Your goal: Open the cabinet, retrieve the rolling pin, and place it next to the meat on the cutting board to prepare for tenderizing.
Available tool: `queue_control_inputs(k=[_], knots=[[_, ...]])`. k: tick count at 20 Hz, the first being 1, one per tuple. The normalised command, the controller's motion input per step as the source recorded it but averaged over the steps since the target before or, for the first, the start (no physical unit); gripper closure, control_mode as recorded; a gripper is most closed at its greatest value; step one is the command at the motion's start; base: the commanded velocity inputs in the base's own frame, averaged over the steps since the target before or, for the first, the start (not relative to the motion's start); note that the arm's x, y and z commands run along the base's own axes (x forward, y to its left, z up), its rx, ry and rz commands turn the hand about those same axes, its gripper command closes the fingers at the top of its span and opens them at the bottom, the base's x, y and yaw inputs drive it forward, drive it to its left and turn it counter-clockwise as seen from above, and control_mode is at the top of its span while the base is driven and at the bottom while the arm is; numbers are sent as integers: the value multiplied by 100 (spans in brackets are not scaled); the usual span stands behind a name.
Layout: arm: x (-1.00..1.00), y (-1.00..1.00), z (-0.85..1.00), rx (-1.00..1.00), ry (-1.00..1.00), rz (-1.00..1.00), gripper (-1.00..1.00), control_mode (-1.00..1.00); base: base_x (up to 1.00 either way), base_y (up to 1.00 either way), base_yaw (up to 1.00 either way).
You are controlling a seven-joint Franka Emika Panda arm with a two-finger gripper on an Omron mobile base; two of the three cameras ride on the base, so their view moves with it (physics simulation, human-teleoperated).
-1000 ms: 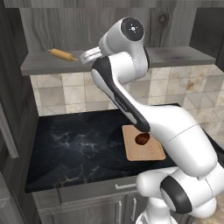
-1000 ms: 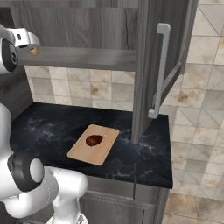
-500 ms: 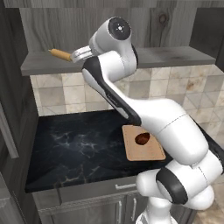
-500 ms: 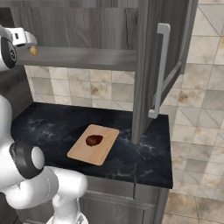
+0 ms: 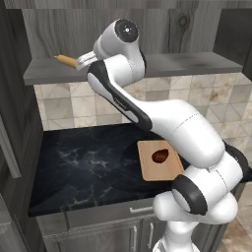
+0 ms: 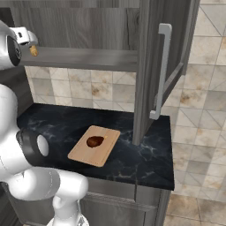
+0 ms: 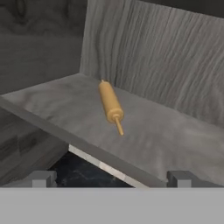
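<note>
Swung left, open claw (image 7: 111,178) now faces rolling pin (image 7: 110,104).

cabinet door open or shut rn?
Open. The dark grey wood-grain cabinet door stands swung out; the tan wooden rolling pin lies exposed on its shelf.

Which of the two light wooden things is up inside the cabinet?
The rolling pin: it lies on the cabinet shelf, ahead of the open hand. The cutting board, carrying the meat, sits down on the black counter.
</note>
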Motion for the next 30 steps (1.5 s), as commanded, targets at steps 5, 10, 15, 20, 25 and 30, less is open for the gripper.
queue_control_inputs(k=[5, 10, 15, 20, 25, 30], knots=[[26, 17, -14, -10, 0, 10, -100, -100, 0, 0, 0], [40, 4, -3, -9, 0, 2, -100, -100, 0, 0, 0], [53, 0, 0, -6, 0, 0, -100, -100, 0, 0, 0], [59, 5, 0, -2, 0, 0, -100, -100, 0, 0, 0], [39, 20, 0, 0, 0, 0, -100, -100, 0, 0, 0], [22, 29, 0, 0, 0, 0, -100, -100, 0, 0, 0]])
